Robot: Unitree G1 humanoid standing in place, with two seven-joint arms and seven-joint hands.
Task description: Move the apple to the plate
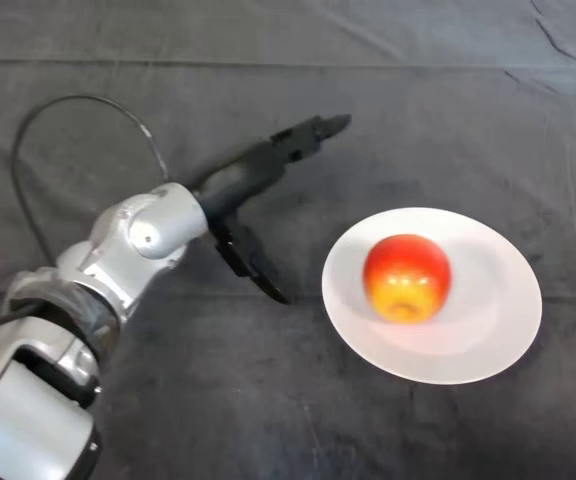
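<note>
A red and yellow apple (407, 277) sits on a white plate (498, 300) at the right of the table, a little left of the plate's middle. My left hand (253, 180) is to the left of the plate, apart from it and from the apple. Its fingers (308, 133) stretch straight out toward the far right, and the thumb (253, 260) points down toward the near right. The hand is open and holds nothing.
The table is covered by a dark cloth (288, 400) with a few creases at the far right. My silver-grey arm (98, 280) comes in from the lower left.
</note>
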